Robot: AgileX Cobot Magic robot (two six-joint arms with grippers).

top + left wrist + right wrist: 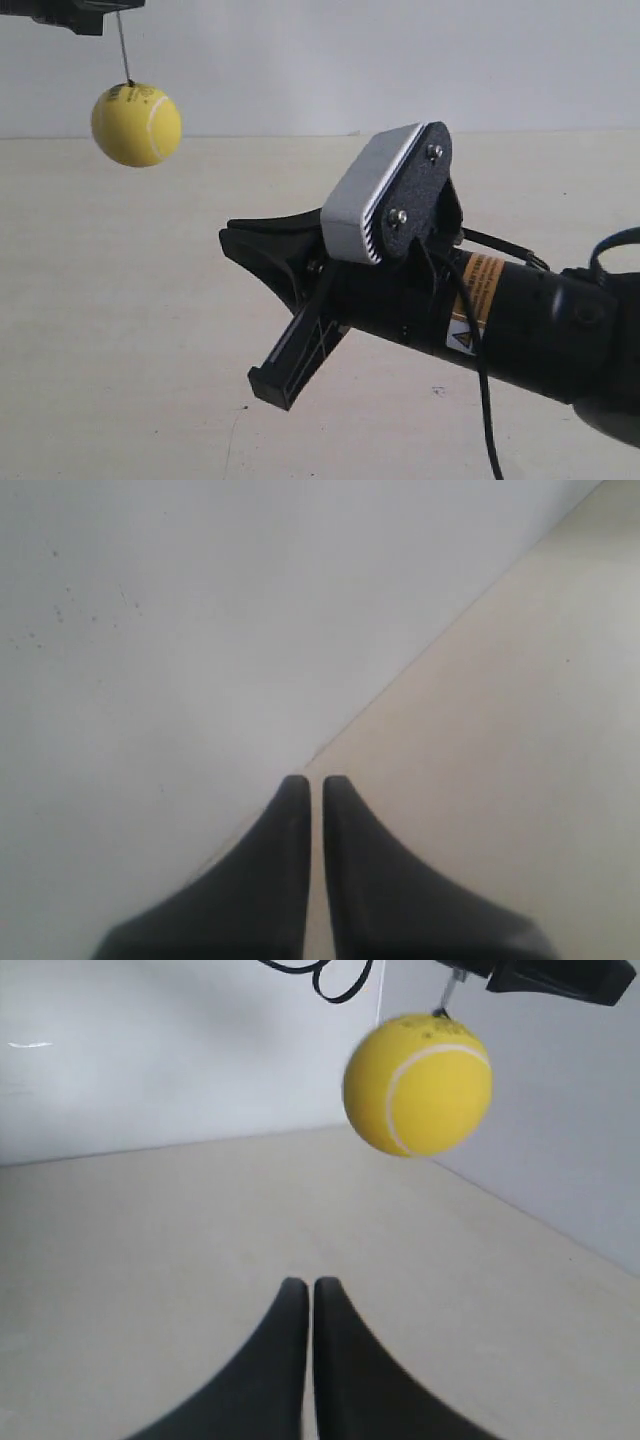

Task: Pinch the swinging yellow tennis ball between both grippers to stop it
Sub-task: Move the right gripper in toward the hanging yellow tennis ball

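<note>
- The left gripper has two black pointed fingers side by side, tips level, with only a thin slit between them.
- The right gripper is in the same pose, its fingers all but touching and gripping nothing.
- In the exterior view, a black arm enters from the view's right, lying roughly level, its claw pointing left.
- A camera box sits on that wrist.
- Which arm this is seems unclear from that view.

Arm at ext view's right: cut off by rt edge. Its cable runs out the bottom edge. Warning label print too small to read. Black left gripper by string cropped by top edge. Rt wrist view: tennis ball print blurred, unreadable.
</note>
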